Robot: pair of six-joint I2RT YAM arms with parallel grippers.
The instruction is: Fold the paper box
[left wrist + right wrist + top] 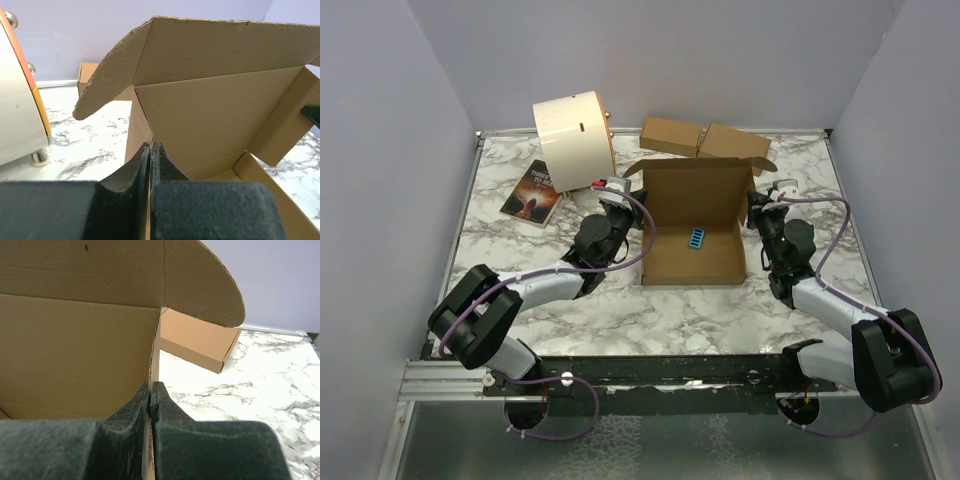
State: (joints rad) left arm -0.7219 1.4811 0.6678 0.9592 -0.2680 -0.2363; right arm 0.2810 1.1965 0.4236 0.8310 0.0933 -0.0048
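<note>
on table [570, 310], paper box [692, 200] open, blue item [697, 239] inside; left gripper [150, 149], right gripper [150, 388] pinch its walls.

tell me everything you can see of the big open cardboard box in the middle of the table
The paper box is plain brown corrugated cardboard, a die-cut mailer partly folded. It forms a shallow rectangular tray with side walls up, and the lid stands open at the back with a rounded ear flap at each corner. It sits flat on the marble table. A small blue item lies on its floor. The left gripper is shut on its left wall, the right gripper on its right wall.
</note>
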